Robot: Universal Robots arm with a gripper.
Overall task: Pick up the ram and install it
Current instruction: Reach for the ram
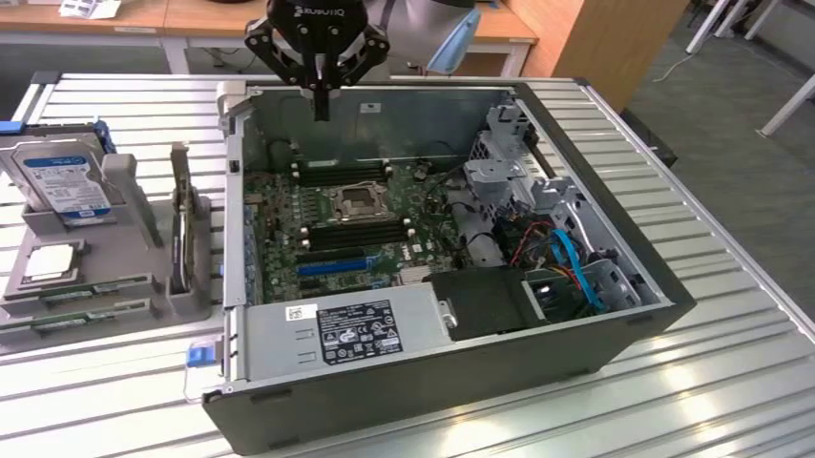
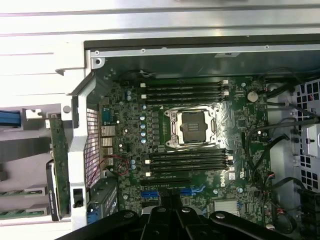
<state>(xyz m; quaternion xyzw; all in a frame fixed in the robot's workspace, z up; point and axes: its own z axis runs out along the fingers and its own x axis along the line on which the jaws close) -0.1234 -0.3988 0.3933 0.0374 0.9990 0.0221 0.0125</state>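
Open computer case [image 1: 421,401] on the table [image 1: 713,382]; jaws pressed together above its motherboard; ram [image 1: 95,286] in holder [image 1: 128,186].

I see the ram [image 1: 95,287] as a long, narrow green stick, lying flat in a slot of the grey holder [image 1: 128,205]. It is at the exterior view's left, outside the computer case [image 1: 446,382]. A second ram stick [image 1: 71,321] lies parallel, just beside it on the near side. Their chips and labels I cannot make out
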